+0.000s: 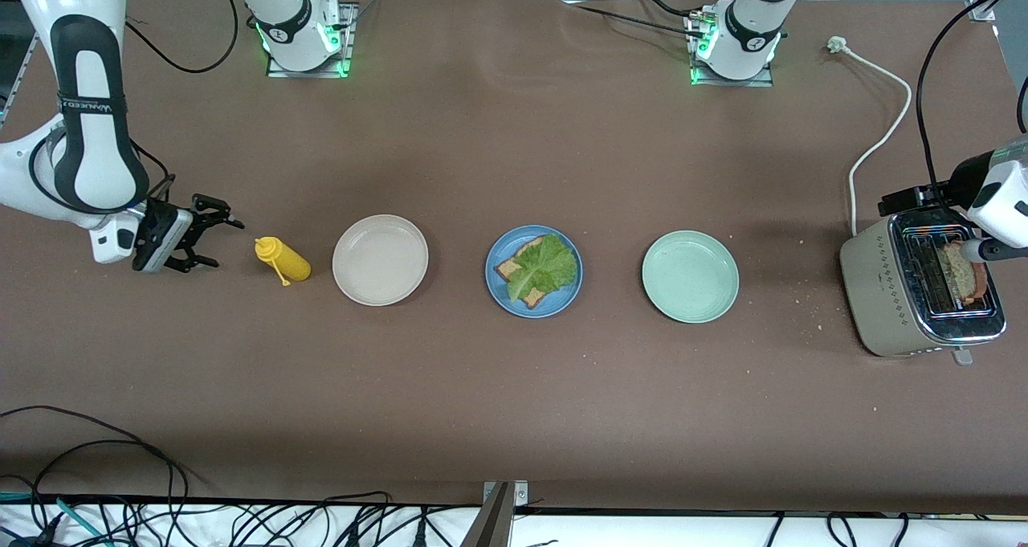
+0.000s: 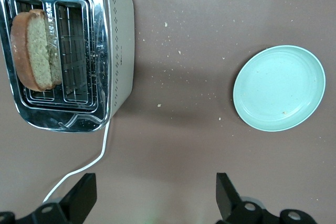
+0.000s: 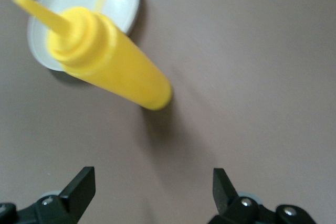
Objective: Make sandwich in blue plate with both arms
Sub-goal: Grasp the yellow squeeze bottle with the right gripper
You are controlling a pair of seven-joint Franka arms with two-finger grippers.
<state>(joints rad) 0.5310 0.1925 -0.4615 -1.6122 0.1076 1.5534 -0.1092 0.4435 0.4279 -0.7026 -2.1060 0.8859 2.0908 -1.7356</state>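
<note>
Left gripper [image 2: 152,203]: fingers spread wide, holding nothing, up over the table between the toaster [image 1: 919,290] and the pale green plate [image 1: 690,276].
Right gripper [image 1: 210,234]: wide apart and empty, just beside the yellow squeeze bottle [image 1: 283,259], toward the right arm's end of the table.
Blue plate [image 1: 498,294]: well apart from both grippers, between the beige plate [image 1: 380,259] and the pale green one.
Sandwich [image 1: 540,268]: on the blue plate, lettuce leaf on top of one toast slice.
Toaster: a bread slice [image 2: 35,50] stands in one slot, below the left gripper.
</note>
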